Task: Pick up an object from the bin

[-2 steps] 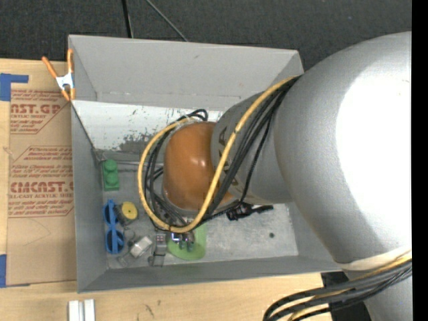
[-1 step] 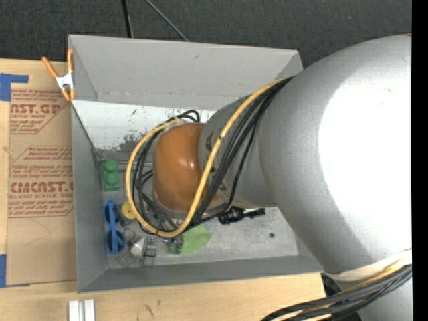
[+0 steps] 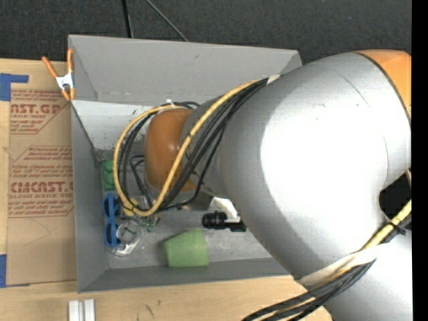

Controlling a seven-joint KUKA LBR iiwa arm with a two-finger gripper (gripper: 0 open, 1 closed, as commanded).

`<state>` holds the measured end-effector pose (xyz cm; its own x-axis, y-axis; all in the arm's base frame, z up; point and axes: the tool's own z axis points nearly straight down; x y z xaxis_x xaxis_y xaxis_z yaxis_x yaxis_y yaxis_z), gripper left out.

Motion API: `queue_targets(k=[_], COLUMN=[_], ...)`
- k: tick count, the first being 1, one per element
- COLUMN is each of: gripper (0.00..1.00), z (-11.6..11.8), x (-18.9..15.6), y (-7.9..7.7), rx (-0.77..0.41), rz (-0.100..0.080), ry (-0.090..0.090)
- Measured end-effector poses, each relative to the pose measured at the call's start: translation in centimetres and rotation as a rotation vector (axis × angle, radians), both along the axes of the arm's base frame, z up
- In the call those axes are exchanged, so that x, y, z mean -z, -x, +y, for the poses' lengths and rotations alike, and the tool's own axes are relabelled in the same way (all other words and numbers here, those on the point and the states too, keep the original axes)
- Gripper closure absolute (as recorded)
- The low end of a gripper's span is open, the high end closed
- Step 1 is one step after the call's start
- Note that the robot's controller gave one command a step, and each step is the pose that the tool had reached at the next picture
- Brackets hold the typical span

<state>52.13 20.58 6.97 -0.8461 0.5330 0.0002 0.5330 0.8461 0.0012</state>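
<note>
Camera view, looking down: a grey metal bin (image 3: 87,199), with the robot's big silver arm (image 3: 321,172) reaching in from the right and covering much of the floor. At the arm's end sits an orange wrist cover (image 3: 166,146), looped with black and yellow cables (image 3: 124,159). The gripper (image 3: 144,219) hangs below that cover, low over the bin's left side. Whether it is open or closed, or has hold of anything, cannot be told from here. Just beside its tip, against the left wall, lies a blue plastic piece (image 3: 110,218) with a small clear thing (image 3: 127,243) touching it towards the near corner. A bright green block (image 3: 107,175) lies further along the same wall. A pale green rounded block (image 3: 186,249) rests near the front wall, and a black-and-white part (image 3: 224,219) lies just beside the arm's underside.
</note>
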Motion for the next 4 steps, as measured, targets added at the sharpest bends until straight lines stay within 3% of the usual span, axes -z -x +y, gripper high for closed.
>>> queue_targets(k=[1, 2, 3, 4], gripper=[0.00, 1.00, 1.00, 1.00], z=[0.0, 0.1, 0.1, 0.2], x=[0.0, -0.2, -1.3, -8.2], y=[0.0, -0.2, -0.1, -0.3], rx=[-0.002, -0.001, -0.002, -0.004], rz=[-0.001, -0.005, 0.000, -0.005], ry=[0.001, 0.000, 0.001, -0.001])
